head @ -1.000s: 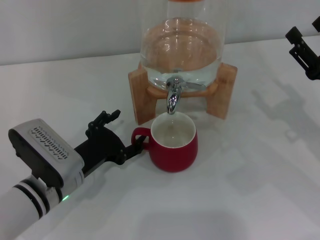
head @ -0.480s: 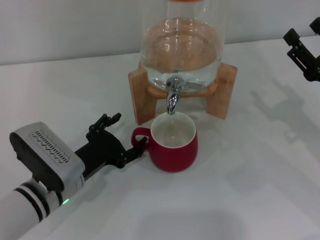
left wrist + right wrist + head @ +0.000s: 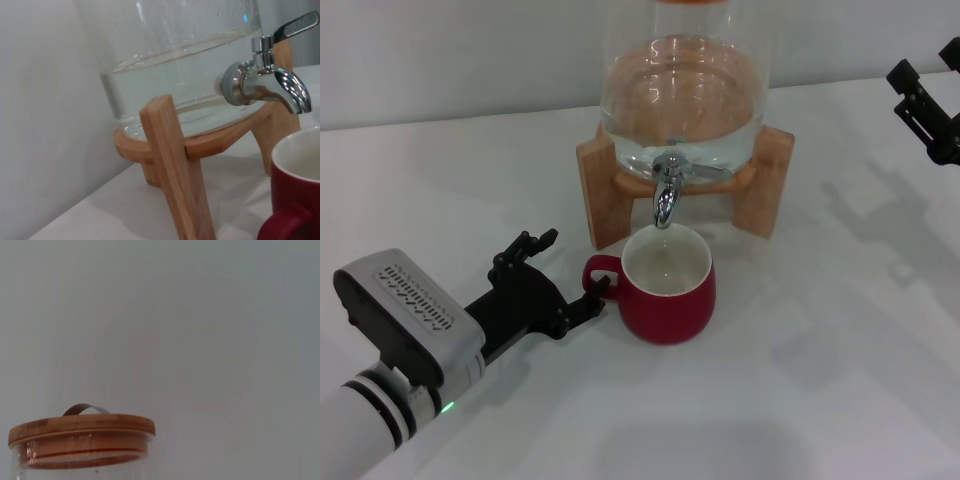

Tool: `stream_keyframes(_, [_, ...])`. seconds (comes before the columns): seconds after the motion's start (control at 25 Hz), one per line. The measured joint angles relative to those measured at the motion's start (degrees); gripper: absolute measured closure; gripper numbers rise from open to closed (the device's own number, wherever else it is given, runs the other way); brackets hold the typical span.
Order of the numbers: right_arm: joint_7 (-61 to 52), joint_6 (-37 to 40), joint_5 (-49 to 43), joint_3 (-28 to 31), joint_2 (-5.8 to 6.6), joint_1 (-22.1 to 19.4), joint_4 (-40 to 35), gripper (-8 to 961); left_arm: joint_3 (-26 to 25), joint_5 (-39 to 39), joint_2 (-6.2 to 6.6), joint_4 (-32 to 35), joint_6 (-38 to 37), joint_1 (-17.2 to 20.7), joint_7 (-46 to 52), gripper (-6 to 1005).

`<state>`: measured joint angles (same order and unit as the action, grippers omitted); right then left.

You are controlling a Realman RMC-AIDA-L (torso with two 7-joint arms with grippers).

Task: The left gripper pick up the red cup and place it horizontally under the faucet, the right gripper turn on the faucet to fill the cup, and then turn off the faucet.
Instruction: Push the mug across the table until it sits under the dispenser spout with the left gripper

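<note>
The red cup (image 3: 668,302) stands upright on the white table, its white inside empty, directly below the spout of the chrome faucet (image 3: 666,192). My left gripper (image 3: 575,262) lies low on the table just left of the cup, open; its nearer fingertip is close beside the loop handle and grips nothing. The left wrist view shows the faucet (image 3: 265,85) with its lever pointing away and the red cup (image 3: 296,192) rim beneath the spout. My right gripper (image 3: 927,62) hangs open in the air at the far right, well away from the faucet.
The clear glass dispenser (image 3: 680,90) holds water and rests on a wooden stand (image 3: 596,188) behind the cup. The stand's leg (image 3: 175,165) is close in the left wrist view. The right wrist view shows the wooden lid (image 3: 82,427) and a plain wall.
My left arm has barely moved, its fingertip still beside the cup handle. The cup has stayed put. The right gripper has barely shifted.
</note>
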<state>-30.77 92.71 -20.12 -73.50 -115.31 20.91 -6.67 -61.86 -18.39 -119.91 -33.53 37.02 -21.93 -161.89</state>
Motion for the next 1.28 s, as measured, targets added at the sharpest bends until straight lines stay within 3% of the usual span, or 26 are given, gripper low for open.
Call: stream_keyframes(1.28, [0.2,-0.5,0.0,-0.9,0.00,0.1,0.3,176,0.0,-2.2,-0.06,-1.1,0.1,2.0,0.0,124])
